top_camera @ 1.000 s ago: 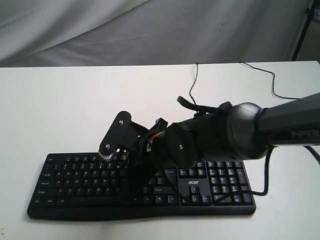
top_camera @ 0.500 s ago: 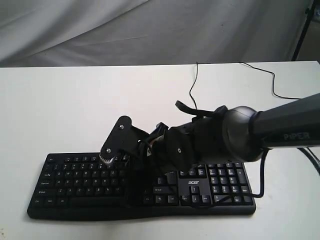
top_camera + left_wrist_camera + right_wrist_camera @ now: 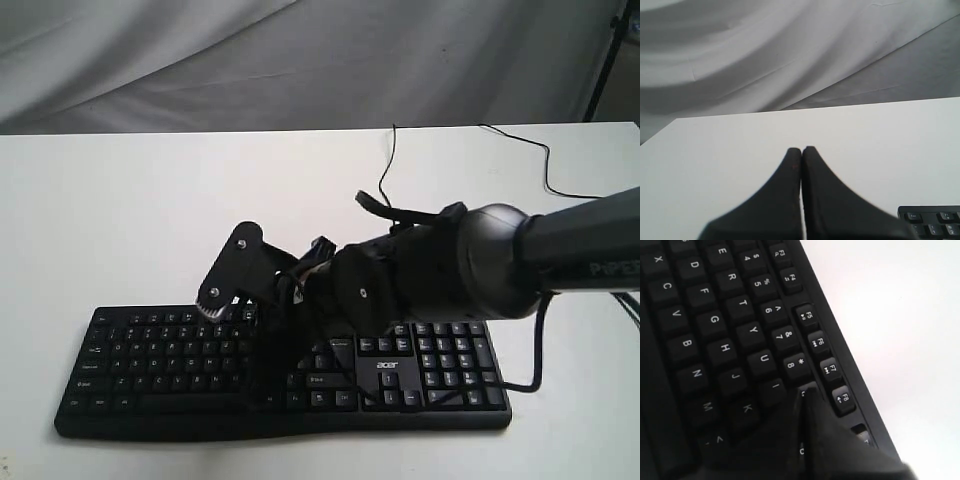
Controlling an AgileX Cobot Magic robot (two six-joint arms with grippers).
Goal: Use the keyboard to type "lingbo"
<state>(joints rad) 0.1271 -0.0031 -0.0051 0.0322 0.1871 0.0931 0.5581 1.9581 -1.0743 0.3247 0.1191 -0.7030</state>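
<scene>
Holding right hand (image 3: 802, 396) with fingers pinched together, tip sitting over the seam between the I key (image 3: 772, 390) and the half-hidden 9 key (image 3: 808, 387); not resolving whether touching or just above. Spanning the keyboard (image 3: 150, 370) from the right with the arm, board lying flat near the front of the white table (image 3: 120, 220). Parking left hand (image 3: 801, 150) over bare table near one keyboard corner, fingers together too. Judging the main risk: pressing down from this straddle and catching 9 instead of I, or both, giving a wrong character. Also watching the arm's cable (image 3: 537, 350) drooping across the right-hand keys; dragging it sideways possibly tripping stray keys or nudging the whole board.
</scene>
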